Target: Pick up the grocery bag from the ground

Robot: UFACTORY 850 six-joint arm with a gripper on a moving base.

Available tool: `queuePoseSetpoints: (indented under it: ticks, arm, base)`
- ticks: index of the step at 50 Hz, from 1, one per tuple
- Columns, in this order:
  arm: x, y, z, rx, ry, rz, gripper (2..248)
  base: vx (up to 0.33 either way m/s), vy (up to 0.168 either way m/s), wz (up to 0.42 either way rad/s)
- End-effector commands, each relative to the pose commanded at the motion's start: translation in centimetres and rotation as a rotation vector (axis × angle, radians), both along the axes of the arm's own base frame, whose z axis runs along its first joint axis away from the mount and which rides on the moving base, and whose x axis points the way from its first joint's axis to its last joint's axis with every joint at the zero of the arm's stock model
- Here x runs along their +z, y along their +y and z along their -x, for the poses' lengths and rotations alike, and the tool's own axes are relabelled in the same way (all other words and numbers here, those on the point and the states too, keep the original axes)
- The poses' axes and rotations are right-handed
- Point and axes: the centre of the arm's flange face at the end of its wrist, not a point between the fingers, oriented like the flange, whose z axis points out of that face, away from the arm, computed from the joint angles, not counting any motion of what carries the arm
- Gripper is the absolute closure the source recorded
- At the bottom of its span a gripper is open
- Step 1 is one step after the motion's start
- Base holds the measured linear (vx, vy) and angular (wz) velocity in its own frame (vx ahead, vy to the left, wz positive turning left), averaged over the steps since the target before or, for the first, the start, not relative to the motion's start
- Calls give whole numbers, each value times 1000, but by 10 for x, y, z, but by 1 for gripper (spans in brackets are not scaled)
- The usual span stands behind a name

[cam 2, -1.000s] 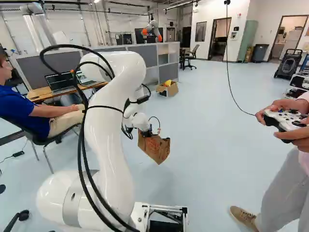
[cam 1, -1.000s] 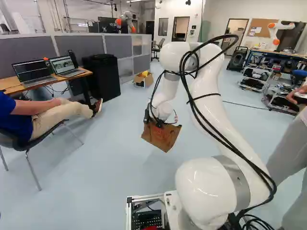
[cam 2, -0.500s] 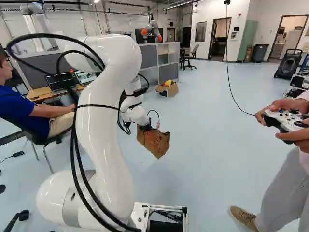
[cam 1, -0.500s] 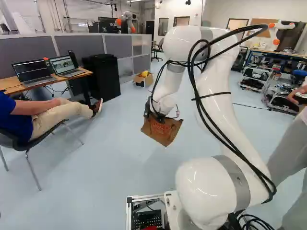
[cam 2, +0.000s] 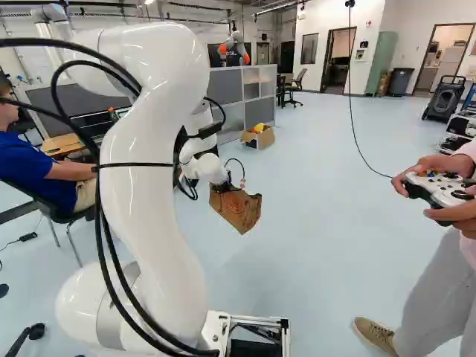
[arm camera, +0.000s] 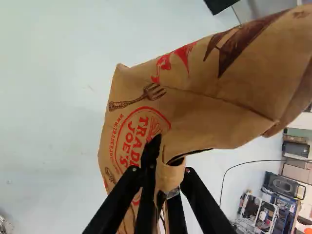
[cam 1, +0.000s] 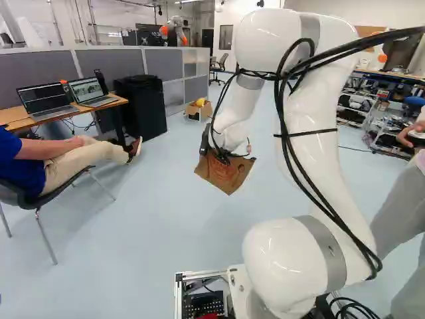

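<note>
A metal frame (cam 1: 178,296) stands at the foot of the left base view, beside the rounded lowest joint (cam 1: 282,262) of the arm. From that joint the white arm (cam 2: 152,186) rises and bends over, black cables (cam 2: 111,163) strapped along it. At its far end the end effector (cam 2: 224,187) is closed on the paper bag (cam 1: 224,176), with a pinched fold of brown paper between its two fingers. The bag hangs tilted above the floor (cam 2: 320,245), clear of it. In the wrist view it spreads ahead of the fingers and out to both sides, printed with a red ring and a dark fork.

Beyond, at the left of the left base view, two open laptops (cam 1: 45,100) sit on a wooden worktop (cam 1: 18,119), with a black bin (cam 1: 141,106) just beside its end. Farther out, an open cardboard box (cam 2: 257,140) with something yellow in it rests on the floor near a grey partition (cam 1: 163,61). Loaded carts (cam 1: 355,103) stand at the right of the left base view. Past the partition are an office chair (cam 2: 296,85) and another robot (cam 1: 174,28), white with orange joints.
</note>
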Motion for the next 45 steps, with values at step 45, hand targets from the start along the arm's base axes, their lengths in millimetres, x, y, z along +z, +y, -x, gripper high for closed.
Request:
queuePoseSetpoints:
  ticks: [45]
  arm:
    - [45, -1, 15, -18, -76, -19, 231]
  base:
    - [0, 0, 0]
